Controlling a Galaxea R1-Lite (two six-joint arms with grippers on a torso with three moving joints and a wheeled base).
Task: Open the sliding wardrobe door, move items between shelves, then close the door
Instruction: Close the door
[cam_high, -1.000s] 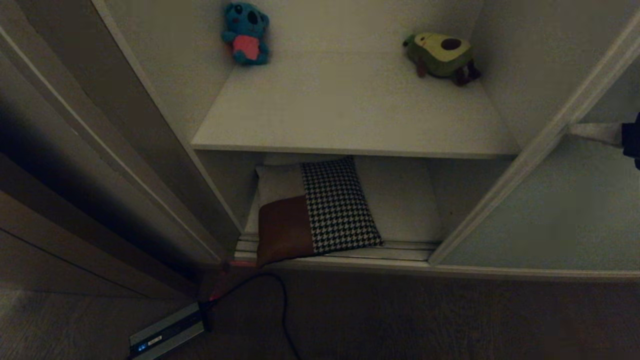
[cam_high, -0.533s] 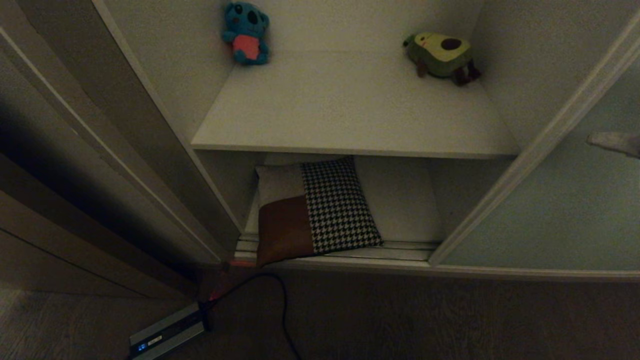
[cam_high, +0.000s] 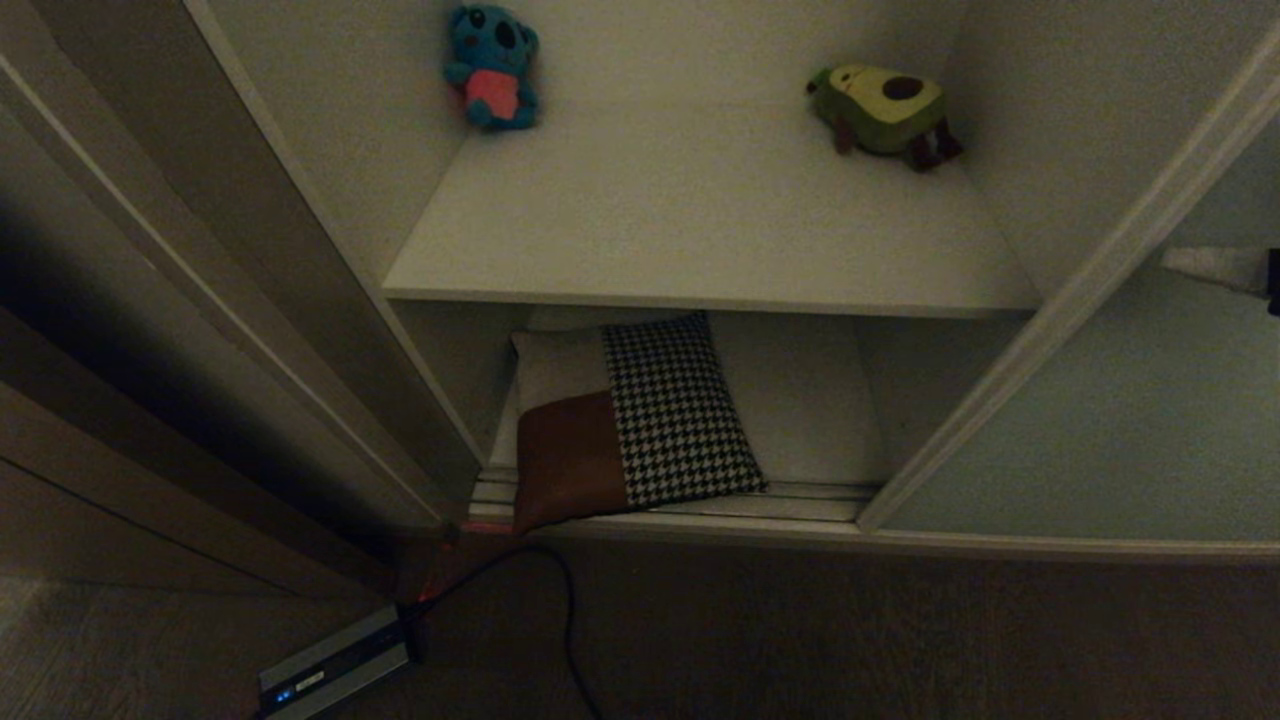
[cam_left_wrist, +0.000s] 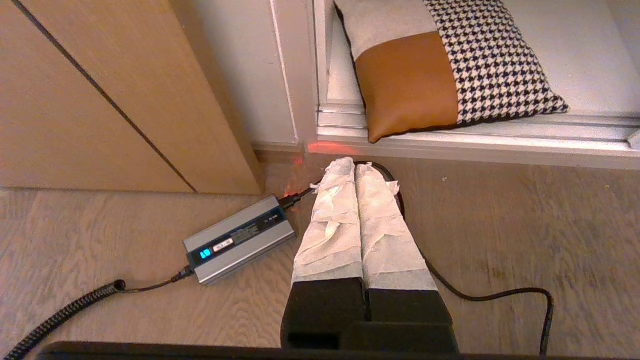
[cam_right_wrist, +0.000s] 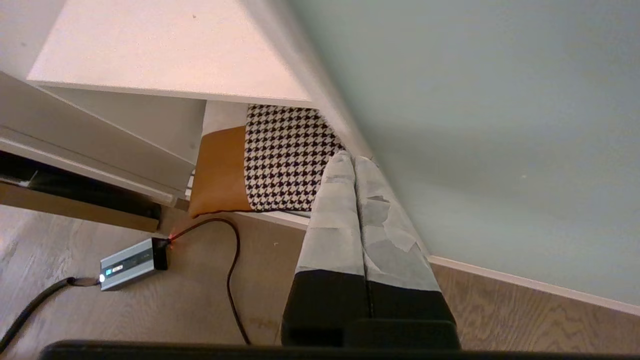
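Note:
The sliding wardrobe door (cam_high: 1100, 430) is a pale grey-green panel standing to the right of the open bay; it also shows in the right wrist view (cam_right_wrist: 475, 125). A houndstooth cushion (cam_high: 675, 410) with a brown patch lies on the lower shelf (cam_high: 810, 400), its front corner over the floor rails. The upper shelf (cam_high: 700, 220) carries two plush toys. My right gripper (cam_high: 1170, 260) is shut and empty (cam_right_wrist: 354, 159), close in front of the door panel near its left frame. My left gripper (cam_left_wrist: 354, 162) is shut and empty, held back and pointing toward the floor before the cushion (cam_left_wrist: 480, 55).
A blue plush (cam_high: 491, 65) sits at the upper shelf's back left and an avocado plush (cam_high: 885, 110) at its back right. A silver power brick (cam_high: 335, 665) with a black cable (cam_high: 565, 600) lies on the wood floor in front of the wardrobe.
At the right edge of the head view my right gripper drew back rightward and dipped, then rose and came a little way back. Cushion, toys and door have not moved.

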